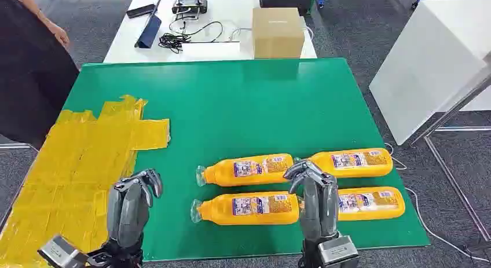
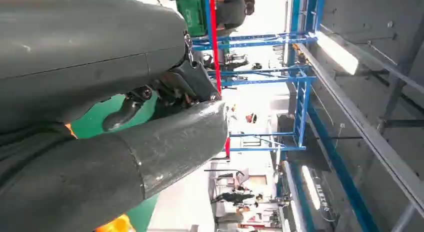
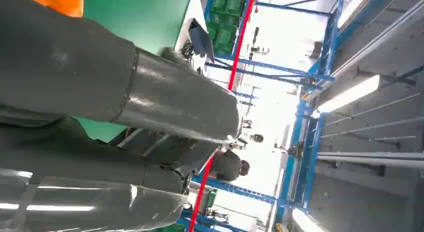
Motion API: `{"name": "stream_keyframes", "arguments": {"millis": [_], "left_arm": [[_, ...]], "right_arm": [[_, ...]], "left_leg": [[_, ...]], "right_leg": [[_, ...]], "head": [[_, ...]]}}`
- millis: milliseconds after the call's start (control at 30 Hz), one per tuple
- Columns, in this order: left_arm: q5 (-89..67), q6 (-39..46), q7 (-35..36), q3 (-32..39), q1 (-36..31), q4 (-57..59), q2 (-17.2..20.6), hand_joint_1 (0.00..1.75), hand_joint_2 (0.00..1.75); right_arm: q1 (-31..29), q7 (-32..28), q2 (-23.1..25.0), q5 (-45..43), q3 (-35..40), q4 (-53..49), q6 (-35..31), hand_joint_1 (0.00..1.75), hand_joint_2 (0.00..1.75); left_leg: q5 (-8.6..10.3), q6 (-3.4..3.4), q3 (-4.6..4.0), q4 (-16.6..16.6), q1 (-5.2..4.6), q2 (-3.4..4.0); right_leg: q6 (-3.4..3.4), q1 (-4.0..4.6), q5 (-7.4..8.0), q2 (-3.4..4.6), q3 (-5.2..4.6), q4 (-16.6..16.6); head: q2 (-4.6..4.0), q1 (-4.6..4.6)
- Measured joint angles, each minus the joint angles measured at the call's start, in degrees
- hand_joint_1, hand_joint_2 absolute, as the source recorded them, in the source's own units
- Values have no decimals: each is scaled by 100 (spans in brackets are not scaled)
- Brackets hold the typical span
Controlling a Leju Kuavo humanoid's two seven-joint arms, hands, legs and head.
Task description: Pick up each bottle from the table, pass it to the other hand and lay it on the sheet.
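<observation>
The robot's grey many-fingered left hand [image 1: 132,207] hangs at the near edge of the table, over the border between the yellow taped sheet [image 1: 69,175] and the green table mat [image 1: 249,106], fingers lightly curled and holding nothing. The matching right hand [image 1: 315,198] hovers above the gap between the two near bottles, fingers bent downward, gripping nothing. Four orange plastic juice bottles lie on their sides in two rows on the mat: the near-left bottle [image 1: 246,208], the near-right bottle [image 1: 370,202], the far-left bottle [image 1: 246,170] and the far-right bottle [image 1: 350,162]. None is on the sheet. Beyond the mat, a white table [image 1: 231,13] bears a brown cardboard box [image 1: 277,32] and black cables [image 1: 179,39]. A person's arm [image 1: 49,25] shows at the far left.
</observation>
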Motion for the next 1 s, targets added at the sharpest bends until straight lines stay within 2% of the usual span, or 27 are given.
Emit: {"name": "stream_keyframes", "arguments": {"millis": [200,300,367,400,433,467,500,700,1000], "left_arm": [[0,0,-11,0,-1,0,0,175,0],[42,-4,-481,2,-100,50,2,175,0],[87,-39,-577,7,-177,98,4,175,0],[103,-48,-584,9,-190,114,4,175,0],[103,-63,-586,9,-195,129,4,175,0],[103,-72,-588,9,-195,144,4,145,0],[87,-72,-605,9,-195,164,4,0,0],[-501,468,-452,2,-192,260,-13,0,0],[-376,533,-407,-2,-192,398,-15,0,0]], "right_arm": [[0,-15,0,-9,0,0,2,175,0],[-42,-667,0,-473,-2,81,344,175,0],[-90,-835,11,-561,-11,177,430,175,0],[-99,-839,20,-570,-15,210,442,141,0],[-99,-850,35,-577,-20,243,461,31,0],[-99,-861,48,-579,-22,265,466,0,0],[-98,-876,65,-579,-24,286,466,0,0],[-9,-951,103,-540,-26,317,402,0,0],[138,-1032,33,-549,-2,317,407,0,0]], "left_leg": [[0,0,0,0,0,0],[0,0,0,0,0,0],[0,0,2,0,0,0],[0,0,2,0,0,1],[1,0,2,0,0,1],[1,0,2,0,0,0],[1,0,2,0,0,1],[0,0,1,0,0,0],[-1,0,1,0,0,2]], "right_leg": [[0,0,0,0,0,0],[0,0,0,0,0,0],[0,0,0,0,2,0],[0,0,0,0,1,0],[0,0,0,0,1,0],[0,0,0,0,1,0],[0,0,0,0,1,0],[0,0,0,0,-1,0],[0,0,0,0,0,0]], "head": [[0,2],[0,2],[0,2],[0,2],[0,0],[0,2],[0,2],[0,2],[0,2]]}}
